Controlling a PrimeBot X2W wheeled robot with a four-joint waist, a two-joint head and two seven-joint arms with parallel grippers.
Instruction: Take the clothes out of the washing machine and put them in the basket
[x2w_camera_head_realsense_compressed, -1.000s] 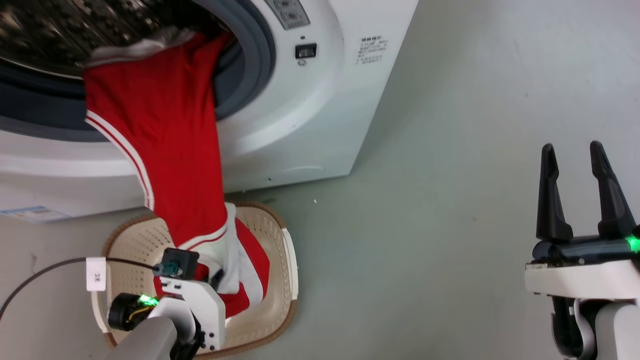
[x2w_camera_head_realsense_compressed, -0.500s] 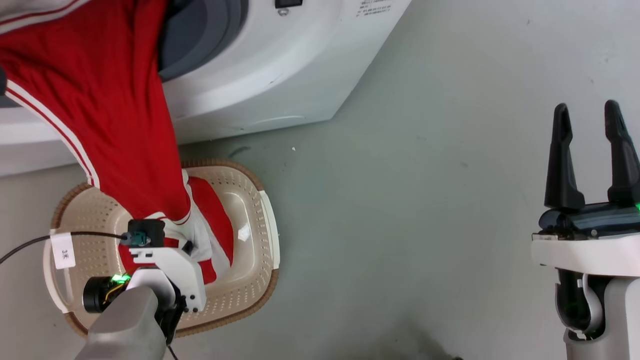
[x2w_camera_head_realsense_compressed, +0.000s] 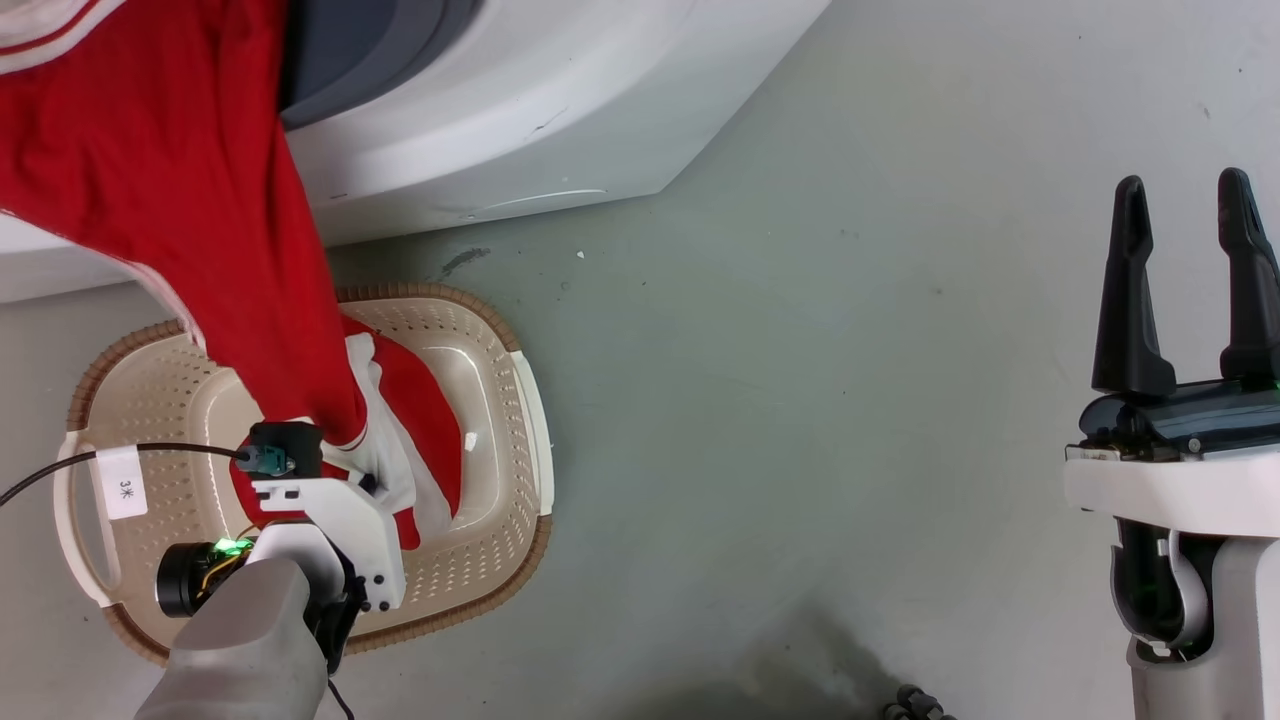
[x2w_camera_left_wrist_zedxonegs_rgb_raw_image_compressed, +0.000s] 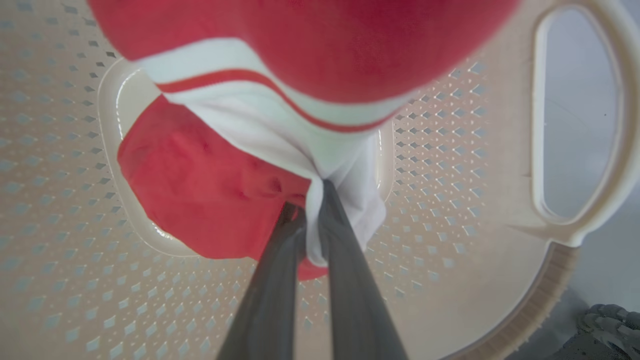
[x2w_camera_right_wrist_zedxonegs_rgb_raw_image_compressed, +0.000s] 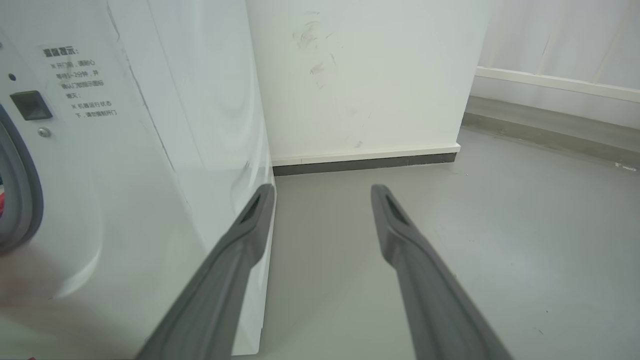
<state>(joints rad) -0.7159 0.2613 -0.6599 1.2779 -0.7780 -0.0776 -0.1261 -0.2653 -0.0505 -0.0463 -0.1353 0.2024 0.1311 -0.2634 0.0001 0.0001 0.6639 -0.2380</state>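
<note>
The red clothes (x2w_camera_head_realsense_compressed: 170, 190) with white stripes hang from the washing machine (x2w_camera_head_realsense_compressed: 500, 110) down into the cream basket (x2w_camera_head_realsense_compressed: 500, 440) on the floor. My left gripper (x2w_camera_left_wrist_zedxonegs_rgb_raw_image_compressed: 312, 200) is shut on the white part of the clothes (x2w_camera_left_wrist_zedxonegs_rgb_raw_image_compressed: 280, 130), low inside the basket (x2w_camera_left_wrist_zedxonegs_rgb_raw_image_compressed: 450, 200); in the head view its fingers are hidden under the wrist and fabric. My right gripper (x2w_camera_head_realsense_compressed: 1185, 200) stands open at the right, away from the basket, holding nothing. The right wrist view has its open fingers (x2w_camera_right_wrist_zedxonegs_rgb_raw_image_compressed: 255, 220) beside the washing machine's (x2w_camera_right_wrist_zedxonegs_rgb_raw_image_compressed: 125, 175) front corner.
Grey floor (x2w_camera_head_realsense_compressed: 800, 400) stretches between the basket and my right arm. A black cable with a white tag (x2w_camera_head_realsense_compressed: 125, 483) crosses the basket's left side. Beyond the machine stand a white wall (x2w_camera_right_wrist_zedxonegs_rgb_raw_image_compressed: 360, 75) and a dark baseboard (x2w_camera_right_wrist_zedxonegs_rgb_raw_image_compressed: 365, 162).
The head camera has tilted down and turned, so the machine's porthole has slid out at the top. My left gripper stays shut on the clothes in the basket; the right gripper is still open.
</note>
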